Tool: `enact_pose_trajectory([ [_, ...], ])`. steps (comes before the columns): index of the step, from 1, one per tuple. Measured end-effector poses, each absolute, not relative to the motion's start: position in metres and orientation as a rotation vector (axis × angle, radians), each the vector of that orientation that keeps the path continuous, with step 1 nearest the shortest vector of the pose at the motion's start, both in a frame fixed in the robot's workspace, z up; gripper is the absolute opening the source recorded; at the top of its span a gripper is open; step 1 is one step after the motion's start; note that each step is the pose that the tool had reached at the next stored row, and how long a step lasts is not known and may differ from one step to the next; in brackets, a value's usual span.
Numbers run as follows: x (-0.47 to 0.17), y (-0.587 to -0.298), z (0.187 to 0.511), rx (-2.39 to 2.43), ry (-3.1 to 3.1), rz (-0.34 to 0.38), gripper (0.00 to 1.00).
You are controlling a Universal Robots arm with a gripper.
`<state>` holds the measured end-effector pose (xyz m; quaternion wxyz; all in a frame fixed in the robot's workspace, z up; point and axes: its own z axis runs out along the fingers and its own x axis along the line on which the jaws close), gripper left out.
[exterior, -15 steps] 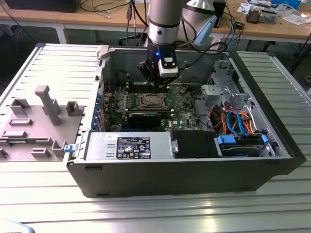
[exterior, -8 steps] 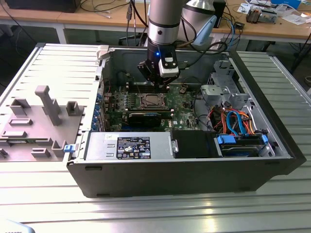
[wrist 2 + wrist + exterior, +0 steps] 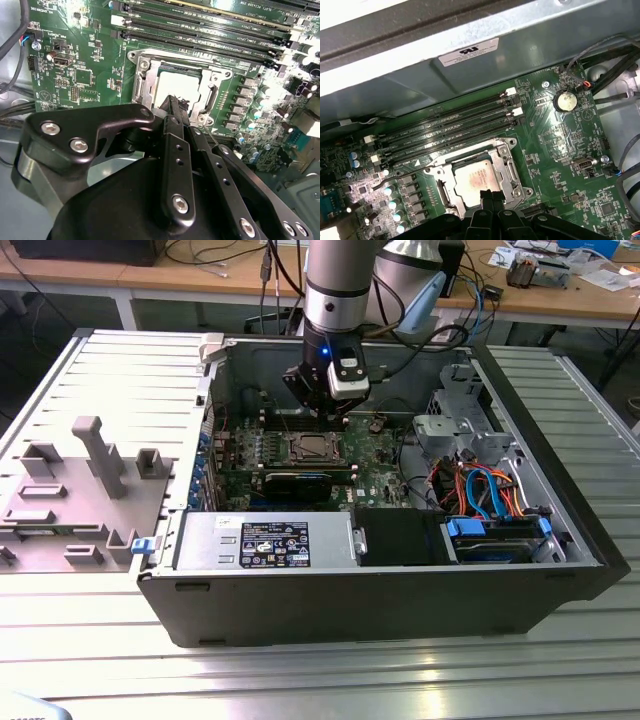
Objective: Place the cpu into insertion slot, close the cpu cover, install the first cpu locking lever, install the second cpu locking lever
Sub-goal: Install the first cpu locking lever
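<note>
**Inspector:** Location of the cpu point(image 3: 476, 178)?

**Assessor:** Seated flat in the insertion slot point(image 3: 312, 447), mid-motherboard point(image 3: 560, 145), beside the memory slots point(image 3: 450, 132). The cpu cover point(image 3: 509, 172) appears to lie down around it, framing the silvery top.

**Inspector:** Handling properties?

**Assessor:** Judged light, rigid and slick on top, with a fragile contact side. It is best taken by opposite edges and never pressed hard at the centre. The cpu cover looks like thin, stiff sheet metal on a hinge, so contact belongs on its frame.

**Inspector:** Gripper point(image 3: 172, 102)?

**Assessor:** Its two fingers are together, with nothing seen between them. In both wrist views the tips sit just over the insertion slot's edge. Contact cannot be confirmed.

**Inspector:** Arm pose?

**Assessor:** In the exterior view the arm drops near-vertical into the open case point(image 3: 400, 600), wrist down. The gripper is at the insertion slot's 12 o'clock, close above the motherboard.
</note>
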<state>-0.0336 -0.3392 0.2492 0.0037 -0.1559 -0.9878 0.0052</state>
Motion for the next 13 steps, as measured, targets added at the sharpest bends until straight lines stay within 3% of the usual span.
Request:
enact_pose_trajectory([
  [13, -0.0336, -0.3392, 0.2492, -0.444, -3.103, 0.016, 0.11],
])
